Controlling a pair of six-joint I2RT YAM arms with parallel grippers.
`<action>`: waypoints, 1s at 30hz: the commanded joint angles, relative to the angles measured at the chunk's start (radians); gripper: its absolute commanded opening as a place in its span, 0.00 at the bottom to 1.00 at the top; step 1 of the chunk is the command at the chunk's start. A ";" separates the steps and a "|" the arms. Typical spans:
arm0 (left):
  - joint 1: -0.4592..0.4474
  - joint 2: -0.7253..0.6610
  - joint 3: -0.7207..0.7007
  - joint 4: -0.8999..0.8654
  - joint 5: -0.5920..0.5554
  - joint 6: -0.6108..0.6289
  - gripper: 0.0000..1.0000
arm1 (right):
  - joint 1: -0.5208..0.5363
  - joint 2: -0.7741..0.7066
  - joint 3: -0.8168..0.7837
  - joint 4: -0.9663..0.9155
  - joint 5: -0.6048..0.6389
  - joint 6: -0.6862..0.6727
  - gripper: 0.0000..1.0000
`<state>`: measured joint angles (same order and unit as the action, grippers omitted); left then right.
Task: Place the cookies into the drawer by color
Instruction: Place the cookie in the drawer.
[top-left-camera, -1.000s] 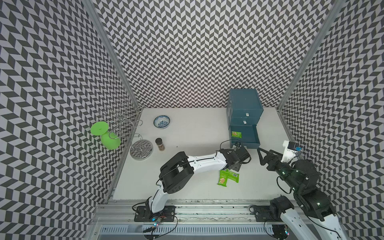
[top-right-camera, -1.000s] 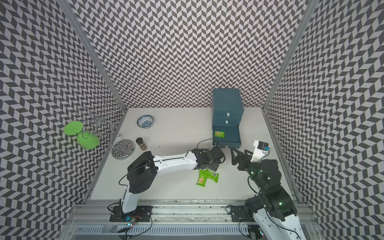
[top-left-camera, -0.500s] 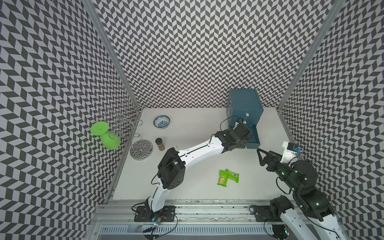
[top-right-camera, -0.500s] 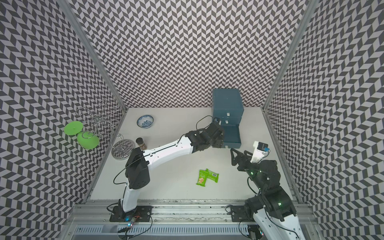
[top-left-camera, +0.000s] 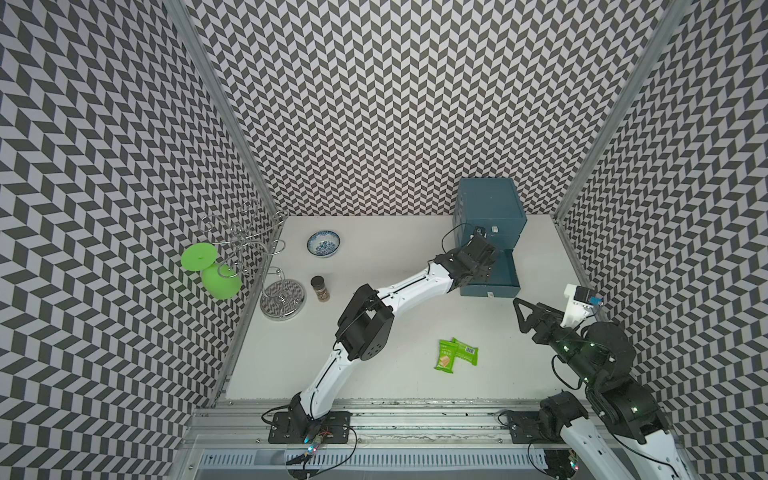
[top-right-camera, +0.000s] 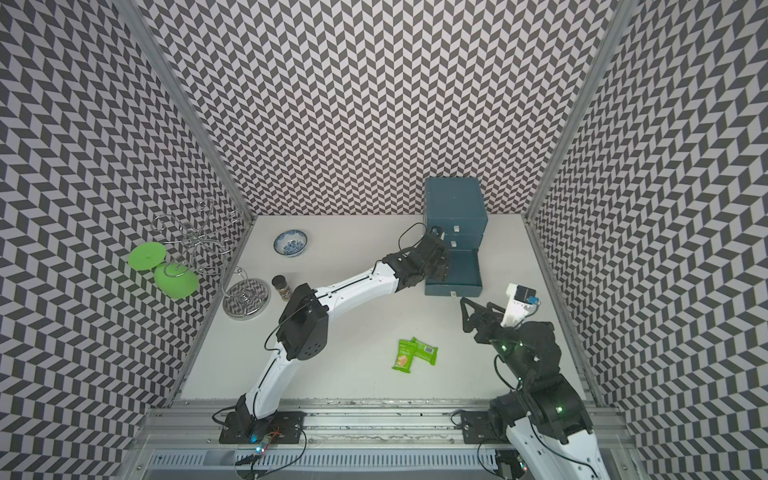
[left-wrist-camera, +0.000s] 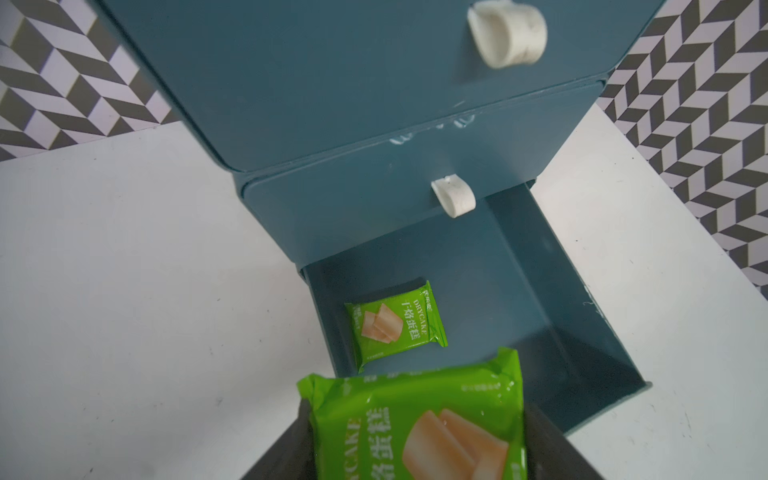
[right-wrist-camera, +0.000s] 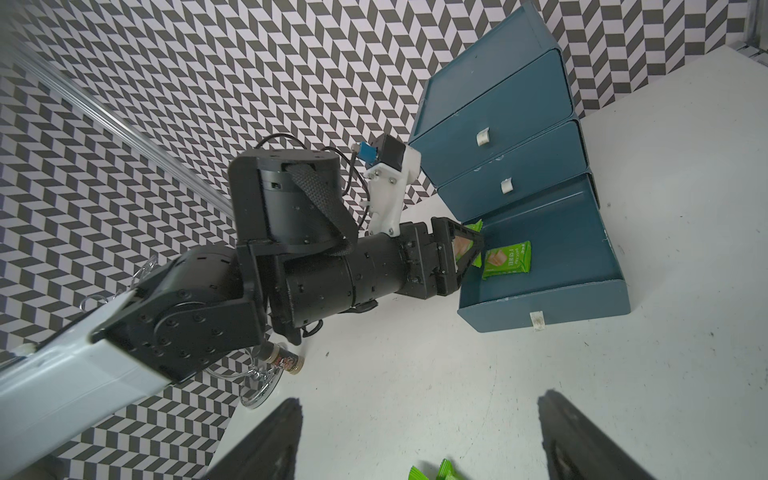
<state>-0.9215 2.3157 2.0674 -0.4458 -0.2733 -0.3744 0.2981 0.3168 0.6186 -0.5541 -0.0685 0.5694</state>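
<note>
– Green cookie packet (left-wrist-camera: 419, 419): where is it?
– Clamped between the left fingers (left-wrist-camera: 286, 451), at the rim of the open bottom drawer (left-wrist-camera: 540, 282). Another green packet (left-wrist-camera: 395, 324) lies inside, just beyond them.
– Right fingers (right-wrist-camera: 270, 440)?
– Apart and empty, with two green packets (top-left-camera: 465, 351) on the desk (top-left-camera: 395, 249) near them.

This is a robotics lab test cell, not a lived-in room. Black-and-white chevron panels (top-left-camera: 374, 104) set in bare aluminium posts (top-left-camera: 227, 108) wall in a white worktop (top-left-camera: 374, 257) behind and beside a blue drawer cabinet (top-left-camera: 490, 208). Well in front of the cabinet, the left arm (top-left-camera: 411, 286) and right arm (top-left-camera: 602, 365) are bolted to an aluminium rail (top-left-camera: 415, 409) above a slotted cable duct (top-left-camera: 374, 461). Left of the cabinet stand staged props: a patterned bowl (top-left-camera: 323, 243), a spice jar (top-left-camera: 320, 288) and a wire cup stand (top-left-camera: 282, 299).
</note>
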 joint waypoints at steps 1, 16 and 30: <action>0.006 0.036 0.034 0.096 0.030 0.033 0.74 | -0.002 -0.020 -0.003 0.027 -0.011 0.003 0.89; 0.006 0.195 0.113 0.095 0.020 0.096 0.75 | -0.002 -0.025 -0.006 0.025 -0.015 0.009 0.89; 0.006 0.199 0.114 0.091 0.030 0.116 0.88 | -0.002 -0.022 -0.008 0.026 -0.016 0.010 0.89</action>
<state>-0.9161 2.5069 2.1571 -0.3508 -0.2417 -0.2649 0.2981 0.3061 0.6186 -0.5545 -0.0803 0.5732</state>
